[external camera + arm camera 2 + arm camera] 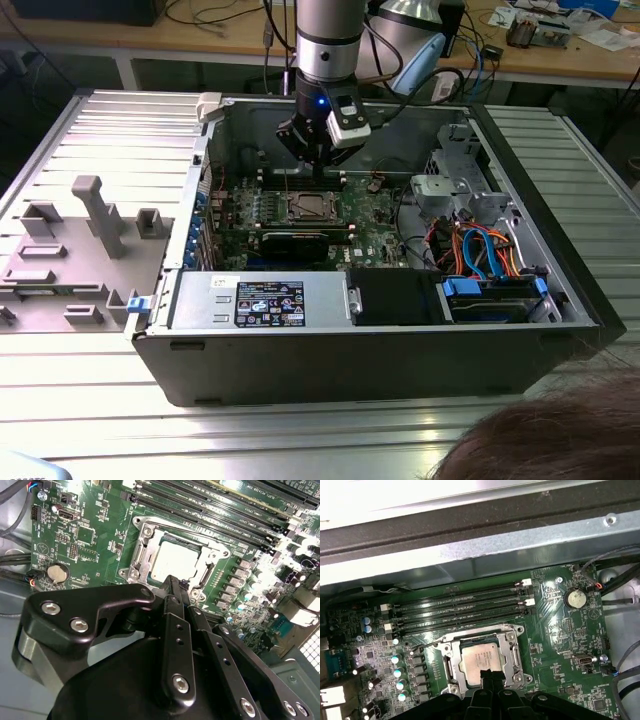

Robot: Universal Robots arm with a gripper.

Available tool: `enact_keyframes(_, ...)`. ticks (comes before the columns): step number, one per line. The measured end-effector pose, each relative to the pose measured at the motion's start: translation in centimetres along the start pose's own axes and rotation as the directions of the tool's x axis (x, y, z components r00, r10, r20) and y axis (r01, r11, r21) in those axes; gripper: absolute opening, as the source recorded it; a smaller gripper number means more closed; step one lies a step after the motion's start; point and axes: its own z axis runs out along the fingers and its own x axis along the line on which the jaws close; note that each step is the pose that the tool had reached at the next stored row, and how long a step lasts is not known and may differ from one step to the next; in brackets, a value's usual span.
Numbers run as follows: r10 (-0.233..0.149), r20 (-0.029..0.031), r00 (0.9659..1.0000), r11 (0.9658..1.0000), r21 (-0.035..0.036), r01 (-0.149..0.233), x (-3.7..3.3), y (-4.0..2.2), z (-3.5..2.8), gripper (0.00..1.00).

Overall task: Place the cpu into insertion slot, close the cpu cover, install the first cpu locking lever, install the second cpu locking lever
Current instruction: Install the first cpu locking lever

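Claw hangs off the arm in the upper middle of the exterior view, inside the open computer case, above the green motherboard. In both wrist views the claw has its fingers pressed together into one narrow tip. It is clenched, with nothing between them. The tip points at the near edge of the insertion slot; cannot tell if it touches the metal.

The cpu is in the slot, mid-frame in the exterior view, lying flat with its grey top showing. The cpu cover lies down around the chip, which shows through its window. State of the locking levers: cannot tell.

The long memory slots run just beside the socket, on both sides of it. The coin battery is on the board, well apart from the socket. In the exterior view the black graphics card lies just below the socket.

The case rests on a ribbed metal tabletop. A grey plastic fixture sits at the exterior view's left, beside the case. A person's hair is in the lower right corner.
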Motion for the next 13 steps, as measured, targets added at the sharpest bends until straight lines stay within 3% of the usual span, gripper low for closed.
enact_keyframes(13,-0.049,0.0005,0.9988,0.9988,-0.0004,0.049,0.0,0.0,0.0,0.11)
